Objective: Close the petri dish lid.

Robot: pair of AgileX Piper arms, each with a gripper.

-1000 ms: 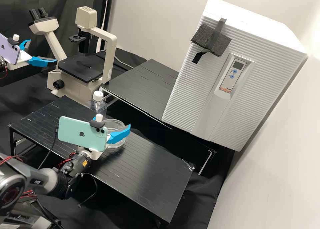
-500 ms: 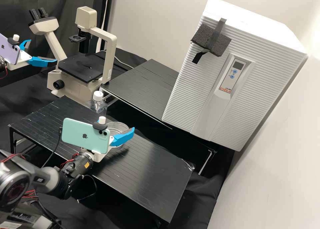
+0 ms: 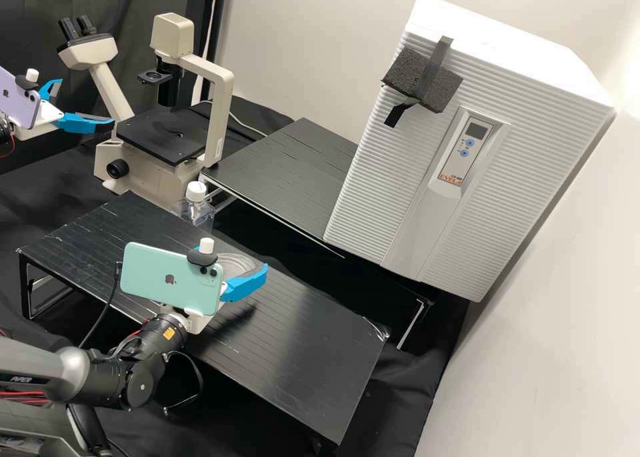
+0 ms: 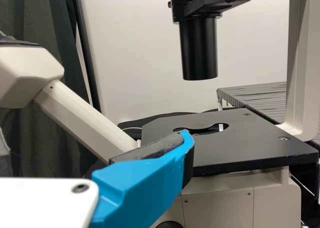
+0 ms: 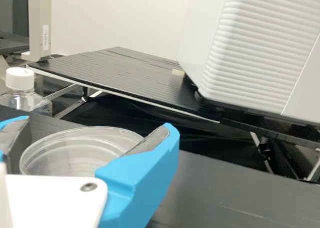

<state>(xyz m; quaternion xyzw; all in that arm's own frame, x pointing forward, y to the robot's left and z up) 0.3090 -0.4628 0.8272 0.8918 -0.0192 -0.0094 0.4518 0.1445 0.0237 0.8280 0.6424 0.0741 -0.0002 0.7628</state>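
In the high view my right gripper is low over the front bench, its fingers on either side of the clear round petri dish. In the right wrist view the dish's wide rim sits between the pads of my right gripper, which looks shut on it. Whether lid and base are both there, I cannot tell; the lower part is hidden. My left gripper stands open beside the microscope, holding nothing; a blue finger shows in the left wrist view.
A clear bottle with a white cap stands behind the dish. The microscope is at the back left, a rear bench beyond, and a large white ribbed box at the right.
My right gripper has shifted rightward, then a little toward the bench's front edge; the dish's visible rim has shifted rightward with it. The left arm has kept still.
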